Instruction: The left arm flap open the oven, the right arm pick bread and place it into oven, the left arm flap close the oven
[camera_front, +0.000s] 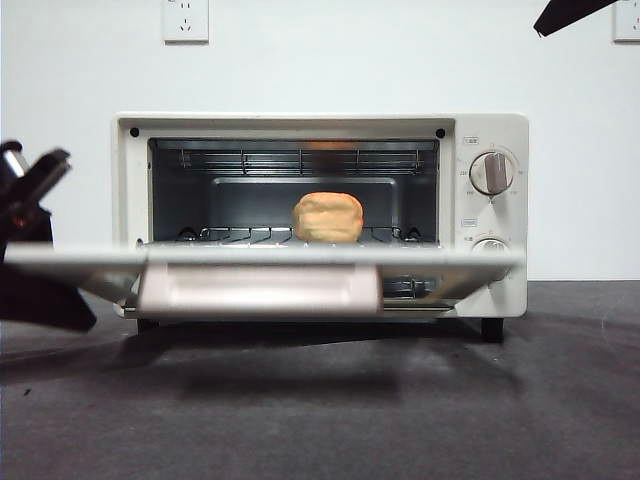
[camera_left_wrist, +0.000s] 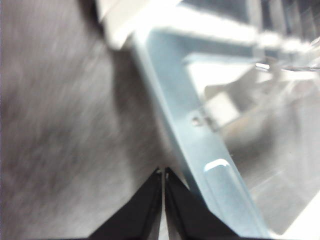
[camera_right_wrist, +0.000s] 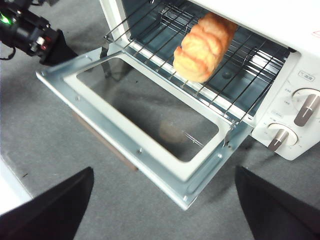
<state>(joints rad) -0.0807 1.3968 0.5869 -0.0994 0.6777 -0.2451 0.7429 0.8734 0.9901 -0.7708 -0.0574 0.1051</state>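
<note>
Oven (camera_front: 320, 215) sitting on dark surface (camera_front: 320, 420), door (camera_right_wrist: 145, 125) hanging open, roughly level. Bread (camera_right_wrist: 205, 47) lying on wire rack (camera_right_wrist: 240, 75) inside, well beyond right gripper (camera_right_wrist: 165, 210), whose jaws are spreading wide, holding nothing. Left gripper (camera_left_wrist: 163, 172) hovering just beside door's edge, jaws pressing together, seemingly empty; view is blurred.

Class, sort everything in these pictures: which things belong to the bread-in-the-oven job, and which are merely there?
Belonging to the job:
- toaster oven, door hanging open
- bread loaf on the wire rack
- left gripper, jaws together beside the door's edge
- right gripper, jaws apart, back from the oven

Merely there:
- wall sockets
- dark table
</note>
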